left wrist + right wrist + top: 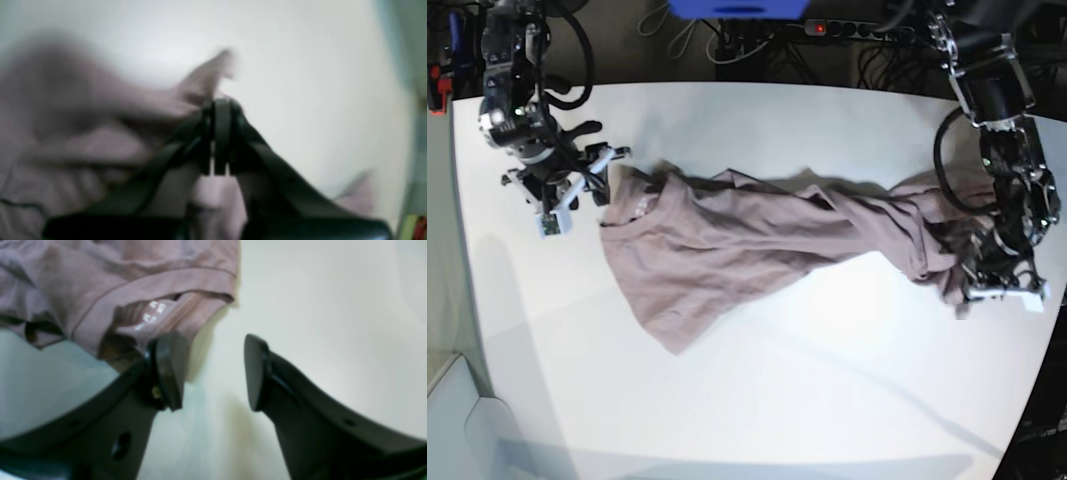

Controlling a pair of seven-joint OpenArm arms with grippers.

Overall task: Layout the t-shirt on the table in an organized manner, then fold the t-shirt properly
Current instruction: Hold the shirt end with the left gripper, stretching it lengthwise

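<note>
The mauve t-shirt (727, 240) lies rumpled and stretched in a long band across the white table (777, 380). My left gripper (975, 275) is at its right end, shut on a bunched fold. In the blurred left wrist view the closed fingertips (218, 106) pinch cloth of the t-shirt (83, 140) over the table (300, 66). My right gripper (599, 185) stands open by the collar end. In the right wrist view the right gripper (213, 371) holds nothing. Its left finger (170, 370) is right next to the collar of the t-shirt (133, 296); bare table (317, 306) shows beyond.
Behind the table's far edge lie a power strip (827, 28) with a red light, tangled cables and a blue object (737, 8). The table's rounded right edge runs close to the left arm (1002, 110). A wide bare stretch of tabletop lies in front of the shirt.
</note>
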